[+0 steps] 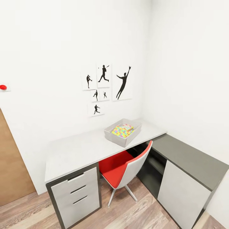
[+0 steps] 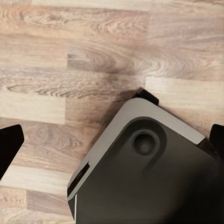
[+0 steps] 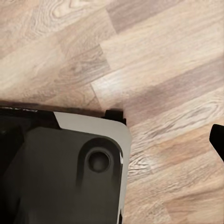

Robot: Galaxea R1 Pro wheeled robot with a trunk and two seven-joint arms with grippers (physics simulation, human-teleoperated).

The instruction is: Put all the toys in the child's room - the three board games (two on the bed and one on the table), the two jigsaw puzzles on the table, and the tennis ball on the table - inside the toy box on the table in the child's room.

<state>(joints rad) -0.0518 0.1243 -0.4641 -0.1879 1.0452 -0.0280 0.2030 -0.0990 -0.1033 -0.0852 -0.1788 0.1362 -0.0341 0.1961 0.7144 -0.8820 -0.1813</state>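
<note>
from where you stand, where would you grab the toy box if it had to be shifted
Probably the toy box by its near long rim, coming from above on the chair side. It is an open-top tray with sloping walls, so a pincer can close over a thin rim edge. The puzzle sheets inside lie below the rim, leaving it free.

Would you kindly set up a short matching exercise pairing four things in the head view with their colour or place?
Things:
1. toy box
2. chair
3. silhouette pictures
4. jigsaw puzzle

Descriptions:
A. red seat, tucked partly under the desk
B. black figures on white, on the wall above the desk
C. multicoloured pieces, lying inside the tray
D. light grey, standing on the pale desk top near the corner

Pairs: 1-D, 2-A, 3-B, 4-C
</note>
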